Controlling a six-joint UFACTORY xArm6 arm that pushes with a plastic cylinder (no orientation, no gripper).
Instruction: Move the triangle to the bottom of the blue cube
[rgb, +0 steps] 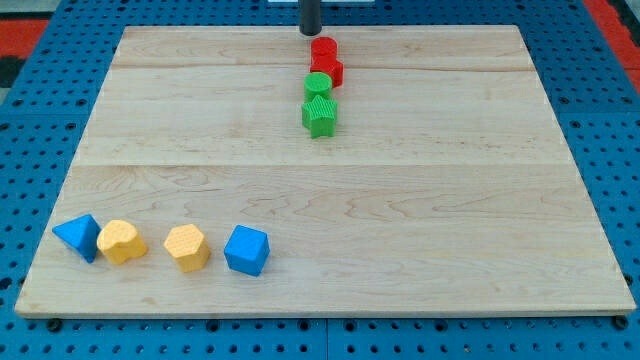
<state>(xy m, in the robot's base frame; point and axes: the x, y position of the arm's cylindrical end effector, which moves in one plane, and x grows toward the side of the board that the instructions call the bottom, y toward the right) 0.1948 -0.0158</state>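
- Camera view, the board: a pale wooden board (330, 200) lies on a blue pegboard table (30, 110), and every block sits on the wood.
- Camera view, my tip: the dark straight rod's lower end, my tip (310, 33), stands at the board's top edge, a little to the view's left of the middle. It carries no jaws, so there is nothing to open or close; it holds nothing and touches no block as far as I can tell, though the red cylinder block (323, 49) is just beside it.
- Camera view, top cluster: below that cylinder come a red block of unclear shape (331, 70), a green cylinder block (318, 84) and a green star-shaped block (319, 115), packed in a short column running toward the view's bottom.
- Camera view, bottom-left corner: the blue triangle block (78, 237) lies nearest the corner; to its right sit a yellow heart-like block (122, 241), a yellow hexagon-like block (187, 246) and the blue cube (246, 249), in a row along the bottom edge.
- Progress: I judge the task not begun. The triangle is level with the cube, well apart, with both yellow blocks between them.
- What is left: the tip must cross the whole board, get behind the triangle, and push it along the narrow strip by the bottom edge to a spot under the cube.
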